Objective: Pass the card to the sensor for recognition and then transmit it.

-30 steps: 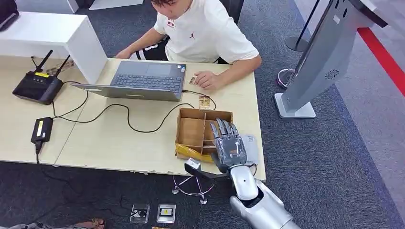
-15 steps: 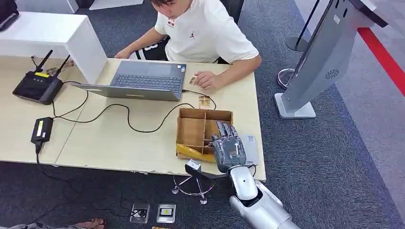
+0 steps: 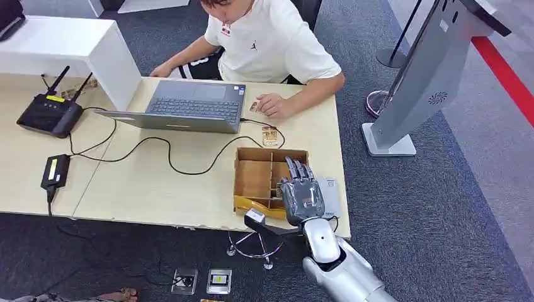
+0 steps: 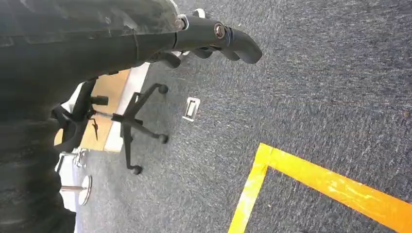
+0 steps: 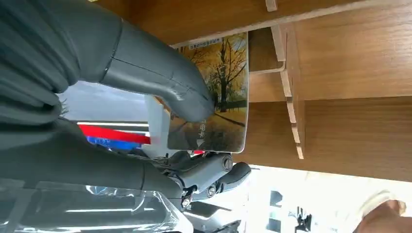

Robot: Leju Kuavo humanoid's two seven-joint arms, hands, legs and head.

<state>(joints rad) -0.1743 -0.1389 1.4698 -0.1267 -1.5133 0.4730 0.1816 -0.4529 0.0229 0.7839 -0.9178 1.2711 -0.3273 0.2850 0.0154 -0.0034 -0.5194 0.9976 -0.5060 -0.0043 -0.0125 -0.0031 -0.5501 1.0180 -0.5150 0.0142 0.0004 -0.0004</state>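
Card [image 5: 221, 92] with an autumn-tree print is pinched under the thumb of the right hand [image 3: 302, 196], over the divided wooden box [image 3: 252, 178] on the tabletop [image 3: 151, 182]. Left hand [image 4: 214, 41] hangs open, holding nothing, above grey carpet [image 4: 316, 97].

A pale wooden rectangular table [image 3: 157, 182] carries a grey open laptop [image 3: 182, 107]; a black router with antennas [image 3: 50, 113]; a black power adapter [image 3: 55, 171]; a brown compartmented wooden box [image 3: 258, 179]; a black cable [image 3: 170, 154].

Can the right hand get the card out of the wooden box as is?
Probably yes. The right hand is over the wooden box, and its thumb already lies on the card; nothing blocks lifting it out.
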